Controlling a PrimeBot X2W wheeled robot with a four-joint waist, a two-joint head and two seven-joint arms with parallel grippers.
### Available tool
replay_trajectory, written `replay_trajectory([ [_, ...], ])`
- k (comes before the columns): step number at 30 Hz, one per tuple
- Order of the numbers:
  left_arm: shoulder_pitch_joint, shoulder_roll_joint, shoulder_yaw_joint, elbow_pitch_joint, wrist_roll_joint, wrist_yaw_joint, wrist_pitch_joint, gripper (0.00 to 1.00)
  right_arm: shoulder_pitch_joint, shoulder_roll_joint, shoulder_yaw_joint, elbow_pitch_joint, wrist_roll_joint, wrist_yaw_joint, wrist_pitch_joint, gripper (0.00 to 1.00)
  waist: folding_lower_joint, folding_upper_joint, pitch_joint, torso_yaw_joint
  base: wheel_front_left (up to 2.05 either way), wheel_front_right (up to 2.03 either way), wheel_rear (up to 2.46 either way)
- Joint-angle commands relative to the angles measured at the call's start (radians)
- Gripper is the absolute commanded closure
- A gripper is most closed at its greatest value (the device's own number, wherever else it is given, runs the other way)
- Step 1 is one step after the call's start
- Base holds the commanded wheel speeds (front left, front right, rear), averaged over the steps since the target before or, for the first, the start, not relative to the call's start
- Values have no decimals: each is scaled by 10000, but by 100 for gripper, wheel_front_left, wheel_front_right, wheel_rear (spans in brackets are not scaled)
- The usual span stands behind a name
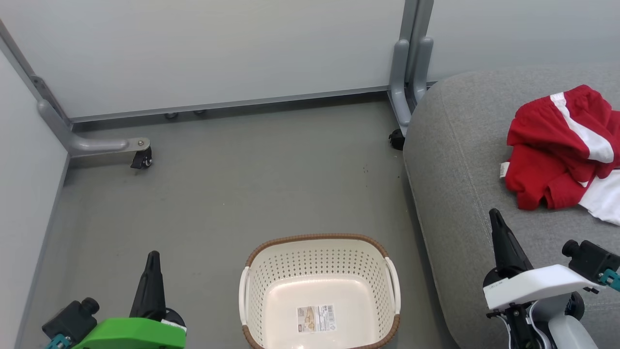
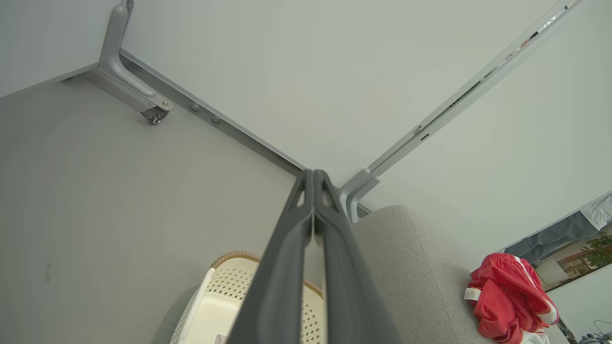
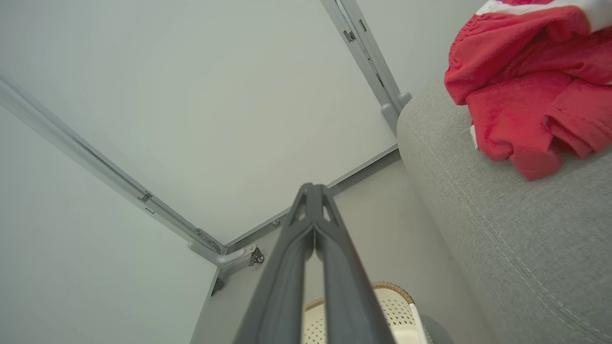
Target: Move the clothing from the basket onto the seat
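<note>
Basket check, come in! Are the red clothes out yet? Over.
Left gripper shut, right gripper shut, both holding nothing. Basket empty. Clothing piled on the seat. Nothing in the way. Over.

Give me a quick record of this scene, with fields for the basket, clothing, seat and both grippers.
basket: on the floor, nothing inside but a sticker
clothing: red and white, bunched on the seat
seat: grey cushion, right of the basket
left gripper: shut, holding nothing, left of the basket
right gripper: shut, holding nothing, over the seat's near edge
task: looks done
</note>
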Motion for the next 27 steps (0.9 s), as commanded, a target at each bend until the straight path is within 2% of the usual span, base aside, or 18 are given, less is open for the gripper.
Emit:
replay_trajectory([
  [1,-354,113,54,-82,-333,-9,72,100,-315,-31,-94,-80,350,-4,84,100,0,0,3,-8,0,0,0],
  [27,-726,183,390,49,-3263,-17,875,100,-499,167,-588,237,3462,-4,920,100,0,0,53,-167,0,0,0],
])
